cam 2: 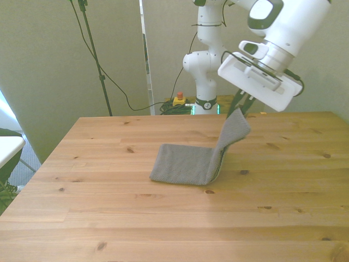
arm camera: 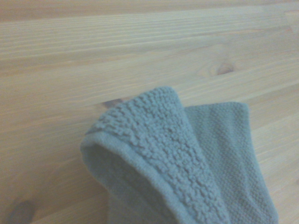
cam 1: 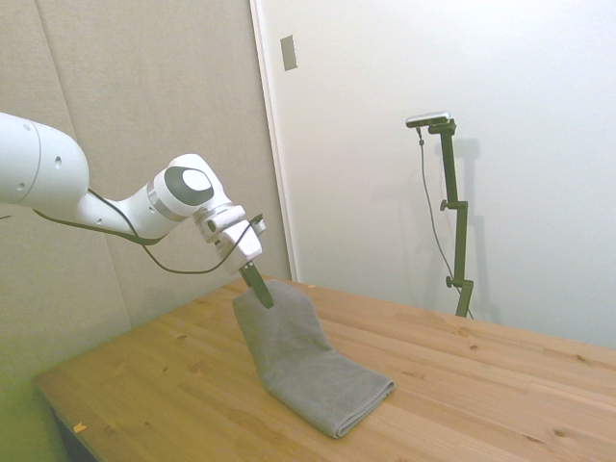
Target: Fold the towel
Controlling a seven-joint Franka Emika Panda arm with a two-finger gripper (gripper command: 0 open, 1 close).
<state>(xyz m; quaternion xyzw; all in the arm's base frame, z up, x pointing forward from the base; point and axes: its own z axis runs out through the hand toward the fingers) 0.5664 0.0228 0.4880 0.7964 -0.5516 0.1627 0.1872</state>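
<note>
At nine o'clock in the side view: gripper [cam 1: 256, 286], jaws pinched on the raised end of the towel [cam 1: 313, 371], whose other end lies flat on the table [cam 1: 481, 385] toward four o'clock. Recommended handling: carry the held end over toward the resting edge, lower it square, release only once the edges align.

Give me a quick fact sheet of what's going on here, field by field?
Object: grey towel
Surface: wooden table
Towel state: one end lifted off the table, the other lying flat
Claw: pinching the raised end of the towel, shut on it
Fold progress: begun, the raised end is not yet laid over the flat part
</note>
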